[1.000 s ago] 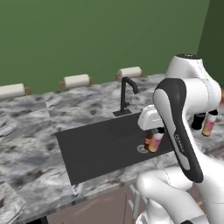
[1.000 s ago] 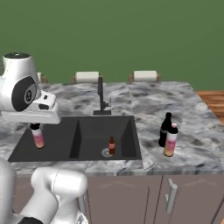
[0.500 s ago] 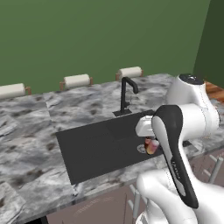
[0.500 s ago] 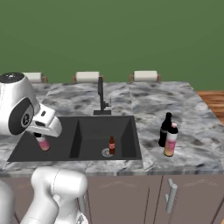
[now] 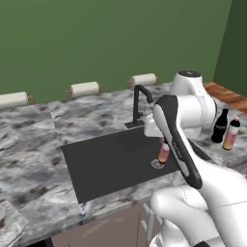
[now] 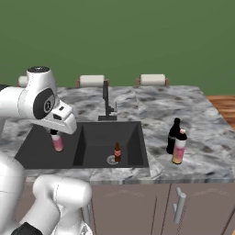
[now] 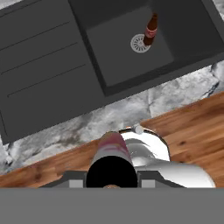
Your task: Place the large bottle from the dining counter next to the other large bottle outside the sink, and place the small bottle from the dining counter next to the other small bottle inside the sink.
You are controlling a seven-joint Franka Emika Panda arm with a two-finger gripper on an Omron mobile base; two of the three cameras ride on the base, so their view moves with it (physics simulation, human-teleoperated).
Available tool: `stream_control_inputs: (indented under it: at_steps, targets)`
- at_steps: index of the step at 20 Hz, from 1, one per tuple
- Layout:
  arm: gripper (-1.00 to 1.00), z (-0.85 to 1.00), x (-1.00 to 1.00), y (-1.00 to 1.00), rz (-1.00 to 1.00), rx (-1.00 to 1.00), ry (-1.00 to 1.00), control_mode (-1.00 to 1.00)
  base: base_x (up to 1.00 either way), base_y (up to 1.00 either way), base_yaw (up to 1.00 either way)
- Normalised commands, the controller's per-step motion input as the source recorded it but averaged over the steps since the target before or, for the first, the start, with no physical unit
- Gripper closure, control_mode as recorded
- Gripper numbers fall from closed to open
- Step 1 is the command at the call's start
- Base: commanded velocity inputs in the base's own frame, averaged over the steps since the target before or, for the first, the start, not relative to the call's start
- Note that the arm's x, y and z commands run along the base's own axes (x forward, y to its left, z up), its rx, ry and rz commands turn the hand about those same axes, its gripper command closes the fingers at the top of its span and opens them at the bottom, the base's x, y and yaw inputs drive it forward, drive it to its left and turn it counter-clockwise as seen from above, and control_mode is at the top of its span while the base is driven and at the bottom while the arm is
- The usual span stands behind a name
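Gripper (image 6: 57,134) grips small bottle (image 6: 58,142) over sink (image 6: 133,133) holding other small bottle (image 6: 117,152).

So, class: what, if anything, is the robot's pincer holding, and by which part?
The pincer holds the small pink bottle by its dark top, hanging upright over the black sink.

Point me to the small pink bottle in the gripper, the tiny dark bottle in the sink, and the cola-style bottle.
Small pink bottle (image 6: 58,143): right base view, on its pink body.
Tiny dark bottle (image 6: 117,152): right base view, on its body by the drain.
Cola-style bottle (image 6: 173,136): right base view, on its dark body.
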Motion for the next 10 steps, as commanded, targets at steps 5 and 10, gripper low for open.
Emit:
stream_control_inputs:
  at_steps: [5,10]
  targets:
    - [1.0,-0.22,0.7,-0.01,0.0,0.0,0.05,-1.0,0.0,0.0,0.0]
    - [1.0,-0.63,0.5,0.0,0.0,0.0,-0.13,-1.0,0.0,0.0,0.0]
